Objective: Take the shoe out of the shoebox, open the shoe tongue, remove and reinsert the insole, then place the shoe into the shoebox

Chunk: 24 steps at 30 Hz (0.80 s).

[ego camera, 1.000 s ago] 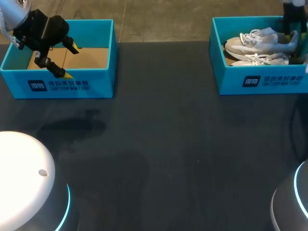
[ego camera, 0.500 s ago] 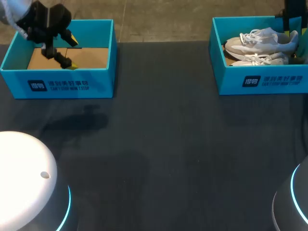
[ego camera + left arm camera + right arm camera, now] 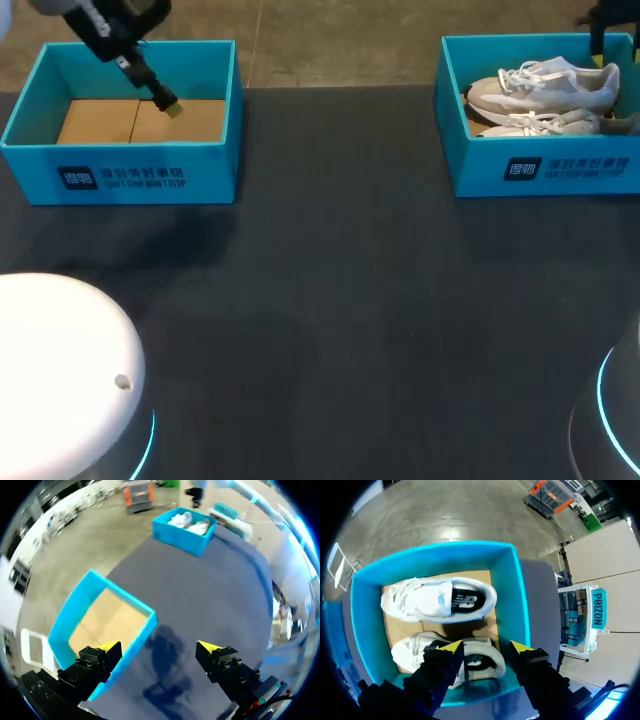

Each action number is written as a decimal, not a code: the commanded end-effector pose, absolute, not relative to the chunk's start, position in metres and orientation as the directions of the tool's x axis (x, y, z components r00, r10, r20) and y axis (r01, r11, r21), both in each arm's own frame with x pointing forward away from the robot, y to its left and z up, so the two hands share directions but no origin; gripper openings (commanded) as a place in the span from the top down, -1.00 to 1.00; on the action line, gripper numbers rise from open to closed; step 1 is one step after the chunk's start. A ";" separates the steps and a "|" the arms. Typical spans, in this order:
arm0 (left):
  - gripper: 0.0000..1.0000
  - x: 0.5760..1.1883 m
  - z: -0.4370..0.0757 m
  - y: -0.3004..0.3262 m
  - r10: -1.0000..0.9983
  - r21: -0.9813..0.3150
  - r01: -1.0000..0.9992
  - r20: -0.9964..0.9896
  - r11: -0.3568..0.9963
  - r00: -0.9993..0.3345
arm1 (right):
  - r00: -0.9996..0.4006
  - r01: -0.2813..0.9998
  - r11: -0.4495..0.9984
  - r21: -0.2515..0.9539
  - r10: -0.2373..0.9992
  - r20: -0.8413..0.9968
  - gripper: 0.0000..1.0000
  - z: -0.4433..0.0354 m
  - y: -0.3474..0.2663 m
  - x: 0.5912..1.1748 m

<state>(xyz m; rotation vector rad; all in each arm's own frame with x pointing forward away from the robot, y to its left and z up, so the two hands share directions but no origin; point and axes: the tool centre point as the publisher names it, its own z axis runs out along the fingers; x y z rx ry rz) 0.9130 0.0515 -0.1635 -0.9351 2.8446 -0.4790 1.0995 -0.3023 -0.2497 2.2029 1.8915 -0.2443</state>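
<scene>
Rising since the earlier frames, both open, empty hands, left hand (image 3: 157,652) and right hand (image 3: 482,650), clear their boxes; both white sneakers (image 3: 545,88) lie in the right shoebox (image 3: 540,170), so any descent should center over one shoe.

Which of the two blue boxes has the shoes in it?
The shoebox on the table's right side, under the right gripper, holds two white shoes. The left box shows only its bare cardboard floor.
</scene>
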 end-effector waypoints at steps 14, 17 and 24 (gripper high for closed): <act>-1.00 0.892 -0.180 0.054 -0.997 -0.125 -0.992 0.074 0.021 -0.030 | 0.163 0.980 -0.125 0.157 0.953 -0.254 -0.44 -0.219 -0.268 1.010; -1.00 0.893 -0.184 0.055 -0.996 -0.107 -0.994 0.094 -0.023 0.013 | 0.164 0.979 -0.126 0.159 0.953 -0.255 -0.44 -0.216 -0.261 0.998; -1.00 0.894 -0.195 0.056 -0.983 -0.052 -0.989 0.131 -0.140 0.132 | 0.156 0.974 -0.114 0.195 0.964 -0.214 -0.58 -0.204 -0.241 0.966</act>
